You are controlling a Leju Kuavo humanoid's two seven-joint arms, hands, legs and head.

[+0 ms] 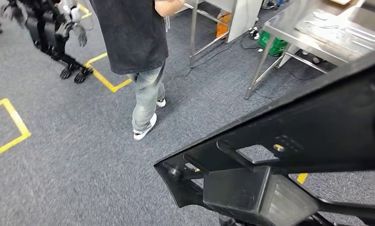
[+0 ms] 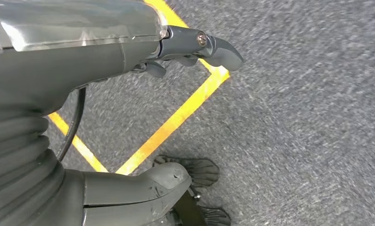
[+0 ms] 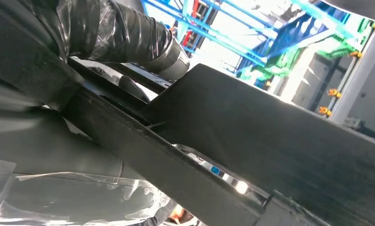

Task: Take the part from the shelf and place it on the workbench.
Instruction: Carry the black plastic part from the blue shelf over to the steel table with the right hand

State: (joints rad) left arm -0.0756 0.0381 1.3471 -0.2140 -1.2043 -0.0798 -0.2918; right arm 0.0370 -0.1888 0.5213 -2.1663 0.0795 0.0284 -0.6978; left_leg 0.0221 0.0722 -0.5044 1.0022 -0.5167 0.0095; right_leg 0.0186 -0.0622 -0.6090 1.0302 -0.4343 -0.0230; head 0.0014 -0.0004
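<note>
A large black plastic part [image 1: 317, 132] with ribs and cut-outs hangs in the air at the lower right of the head view, over the carpet. It also lies right against my right hand [image 3: 39, 141] as a broad dark panel [image 3: 270, 136]. The hand's fingers are hidden behind it, and it appears to hold the part. The steel workbench [image 1: 308, 44] stands ahead at the upper right, with flat metal pieces lying on it. My left hand [image 2: 82, 66] hangs over the floor, its fingers [image 2: 218, 47] apart from the thumb, with nothing in it.
A person [image 1: 134, 37] in a dark shirt and jeans stands ahead, left of the workbench. Another dark robot [image 1: 53, 33] stands at the far left. A second steel frame [image 1: 199, 28] and a green crate [image 1: 275, 44] are near the bench. Yellow tape [image 1: 16, 122] marks the grey carpet.
</note>
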